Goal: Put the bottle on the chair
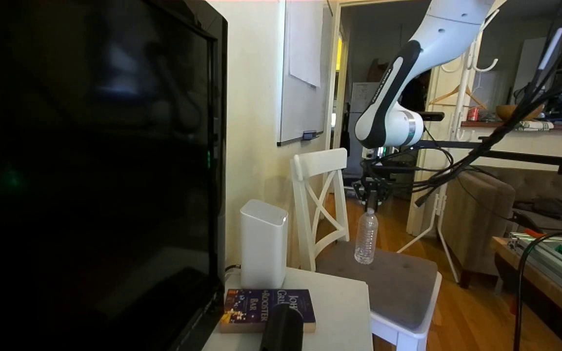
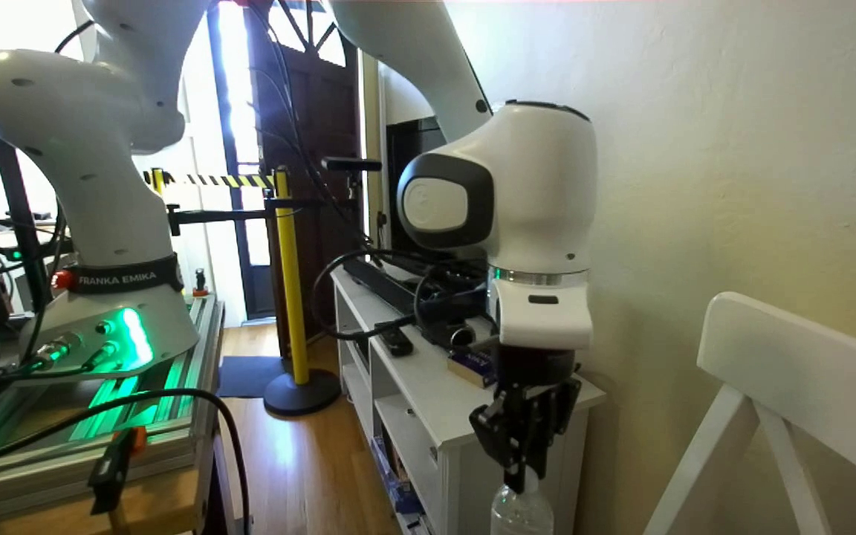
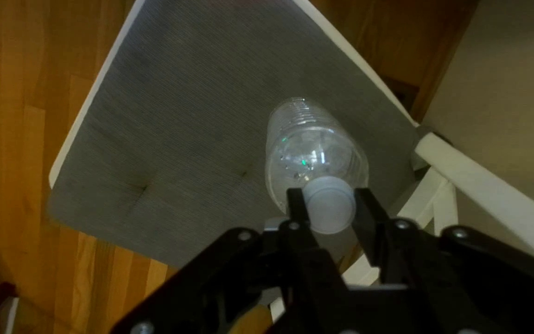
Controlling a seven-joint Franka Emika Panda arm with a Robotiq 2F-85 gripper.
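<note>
The gripper [image 3: 330, 194] was pinching the bottle [image 1: 366, 239] at its upper end. In the wrist view, one finger [image 3: 297, 206] pressed the white cap [image 3: 329, 211] on its nine o'clock side, and the second finger pressed it on the three o'clock side. From the cap, the clear body of the bottle extended toward eleven o'clock, over the grey seat [image 3: 155, 139] of the chair [image 1: 322, 162].

In an exterior view, the bottle was nearly upright, above or on this seat; whether its base touched the fabric, I could not tell. The top of the chair was at eleven o'clock from the bottle. The arm [image 1: 439, 44] was above the gripper, toward one o'clock, with black cables [image 1: 503, 129] at two o'clock. At nine o'clock from the bottle, well apart from it, a white canister [image 1: 264, 248] stood on a white cabinet [image 1: 344, 312]. A book [image 1: 251, 309] lay on the same cabinet, at eight o'clock, and a dark cylindrical object [image 1: 282, 329] covered a part of it. Farther toward nine o'clock was a big black screen [image 1: 90, 170].

In an exterior view, the back [image 2: 807, 383] of the chair was at two o'clock from the bottle.
</note>
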